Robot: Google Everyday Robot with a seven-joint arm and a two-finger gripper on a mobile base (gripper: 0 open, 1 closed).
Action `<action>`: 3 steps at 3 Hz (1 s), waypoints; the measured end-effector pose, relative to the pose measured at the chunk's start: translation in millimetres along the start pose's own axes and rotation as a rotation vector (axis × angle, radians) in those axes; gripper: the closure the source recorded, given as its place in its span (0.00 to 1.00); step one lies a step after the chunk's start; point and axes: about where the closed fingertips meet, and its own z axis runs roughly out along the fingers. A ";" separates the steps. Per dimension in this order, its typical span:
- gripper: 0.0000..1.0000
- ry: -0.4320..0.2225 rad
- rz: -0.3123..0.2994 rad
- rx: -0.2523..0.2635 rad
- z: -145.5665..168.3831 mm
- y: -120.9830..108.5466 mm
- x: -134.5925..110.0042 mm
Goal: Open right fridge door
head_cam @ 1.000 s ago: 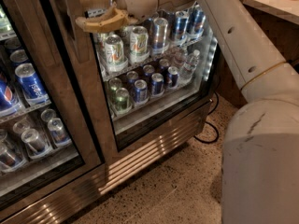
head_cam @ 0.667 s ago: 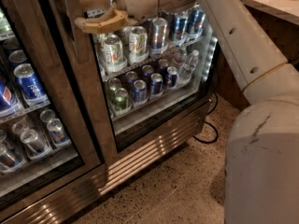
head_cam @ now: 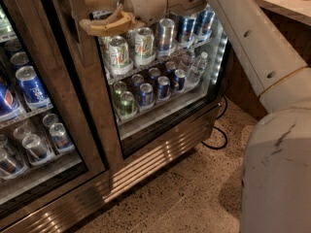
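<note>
From my remote seat, the right fridge door (head_cam: 100,111) fills the upper middle of the camera view, its brushed steel frame running down at a slant and its glass pane lit from inside. I cannot tell whether it sits fully closed or slightly ajar. Its long vertical handle (head_cam: 77,33) stands along the left edge of the door, near the top of the view. My hand (head_cam: 86,9) is up there at the handle, with its tan fingers (head_cam: 110,23) spread wide, one above the other, and a dark gap between them. The tips reach the handle's right side, but I cannot tell whether they touch it. Behind the glass, wire shelves carry green-and-white cans (head_cam: 119,55), blue cans (head_cam: 187,28) and, lower down, smaller cans beside clear bottles (head_cam: 194,66). The fridge (head_cam: 146,164) ends below in a ribbed steel grille. To the left is the matching door (head_cam: 46,72), with blue Pepsi cans (head_cam: 30,86) behind its glass. My white arm (head_cam: 243,38) comes down from the hand toward the right, in front of the fridge. A black cable (head_cam: 218,136) lies on the speckled floor (head_cam: 184,203) by the fridge's right corner.
</note>
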 end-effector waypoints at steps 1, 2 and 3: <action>1.00 0.000 0.000 0.000 -1.9 0.2 0.1; 1.00 0.009 0.011 -0.001 -1.3 2.8 -3.4; 1.00 0.020 0.027 0.004 -0.3 8.2 -8.1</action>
